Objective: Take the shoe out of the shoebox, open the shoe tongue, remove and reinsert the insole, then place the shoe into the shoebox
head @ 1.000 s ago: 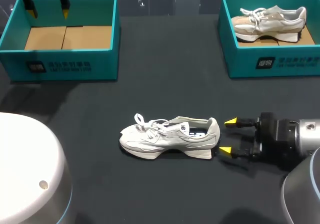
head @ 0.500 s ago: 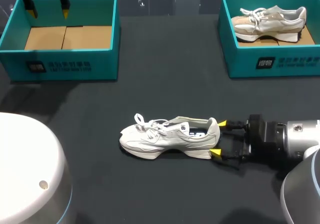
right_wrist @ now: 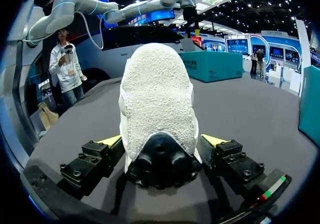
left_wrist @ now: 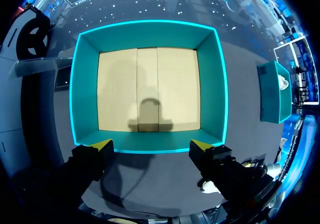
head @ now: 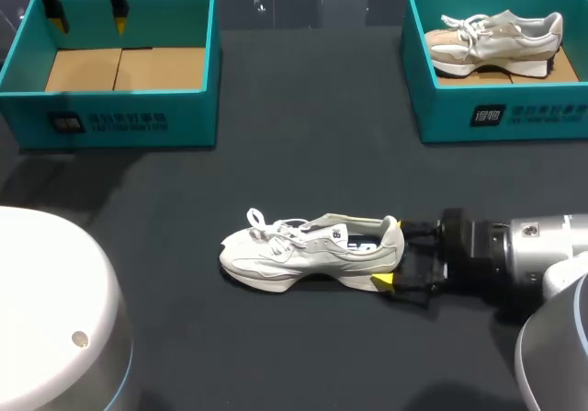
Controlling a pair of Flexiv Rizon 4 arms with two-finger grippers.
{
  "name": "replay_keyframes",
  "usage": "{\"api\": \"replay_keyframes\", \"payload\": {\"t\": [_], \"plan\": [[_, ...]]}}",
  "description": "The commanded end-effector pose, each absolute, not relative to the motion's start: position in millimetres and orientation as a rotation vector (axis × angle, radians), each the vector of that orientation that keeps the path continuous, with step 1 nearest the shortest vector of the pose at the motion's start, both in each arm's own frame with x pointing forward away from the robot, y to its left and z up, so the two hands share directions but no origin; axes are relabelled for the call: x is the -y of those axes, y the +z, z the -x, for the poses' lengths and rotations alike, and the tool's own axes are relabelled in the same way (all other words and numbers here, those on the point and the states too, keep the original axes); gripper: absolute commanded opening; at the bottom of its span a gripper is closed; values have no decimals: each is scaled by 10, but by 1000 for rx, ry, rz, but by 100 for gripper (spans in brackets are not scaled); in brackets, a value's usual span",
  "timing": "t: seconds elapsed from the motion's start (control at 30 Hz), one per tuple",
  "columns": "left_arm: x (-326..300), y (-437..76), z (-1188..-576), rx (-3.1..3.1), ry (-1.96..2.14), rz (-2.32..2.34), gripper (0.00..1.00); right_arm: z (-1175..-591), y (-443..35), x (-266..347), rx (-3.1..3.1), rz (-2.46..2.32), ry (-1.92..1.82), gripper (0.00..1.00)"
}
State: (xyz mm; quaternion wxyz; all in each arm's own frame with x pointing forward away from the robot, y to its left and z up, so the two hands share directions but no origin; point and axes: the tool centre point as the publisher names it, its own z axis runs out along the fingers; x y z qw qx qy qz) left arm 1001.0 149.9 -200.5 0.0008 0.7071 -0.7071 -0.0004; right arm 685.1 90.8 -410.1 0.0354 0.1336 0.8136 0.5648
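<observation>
A pale grey-white sneaker (head: pixel 312 253) stands on its sole on the dark table, toe to the left and heel to the right. My right gripper (head: pixel 390 255) is open with its heel between the yellow tips. In the right wrist view the fuzzy heel (right_wrist: pixel 157 103) fills the gap of the right gripper (right_wrist: pixel 161 140), one finger on each side, neither visibly pressing. An empty teal shoebox (head: pixel 119 121) with a cardboard floor stands at the far left. My left gripper (head: pixel 89 16) hangs open above its back edge, looking straight down into the box (left_wrist: pixel 74 83) past its own gripper (left_wrist: pixel 151 145).
A second teal shoebox (head: pixel 501 117) at the far right holds another pale sneaker (head: pixel 496 39). Dark tabletop stretches between the two boxes and around the shoe. The robot's white rounded body (head: pixel 46 310) covers the near left corner.
My right gripper has slid left along the table until its open fingers straddle the shoe's heel. The shoe and the left arm have stayed where they were.
</observation>
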Motion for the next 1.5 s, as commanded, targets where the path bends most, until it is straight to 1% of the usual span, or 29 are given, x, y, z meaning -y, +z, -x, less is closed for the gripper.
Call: {"api": "replay_keyframes", "payload": {"t": [0.03,0.47,0.5,0.53,0.57,0.6,0.63,1.07,1.5], "plan": [[-1500,-2002,-10005,2221,-1,-2221,100,-6888,-4146,-1000,-2513,-388,1743,100],[-1500,-2002,-10005,2221,-1,-2221,100,-6893,-4184,-1113,-2477,-322,1806,100],[-1500,-2002,-10005,2221,-1,-2221,100,-6895,-4189,-1115,-2475,-320,1809,98],[-1500,-2002,-10005,2221,-1,-2221,100,-6898,-4192,-1116,-2471,-316,1815,63],[-1500,-2002,-10005,2221,-1,-2221,100,-6900,-4195,-1116,-2467,-309,1821,43],[-1500,-2002,-10005,2221,-1,-2221,100,-6902,-4198,-1113,-2462,-304,1827,17],[-1500,-2002,-10005,2221,-1,-2221,100,-6904,-4200,-1112,-2459,-294,1834,0],[-1500,-2002,-10005,2221,-1,-2221,100,-6980,-4132,-991,-2524,-213,1825,0],[-1500,-2002,-10005,2221,-1,-2221,100,-6991,-4125,-999,-2547,-193,1831,0]]}}
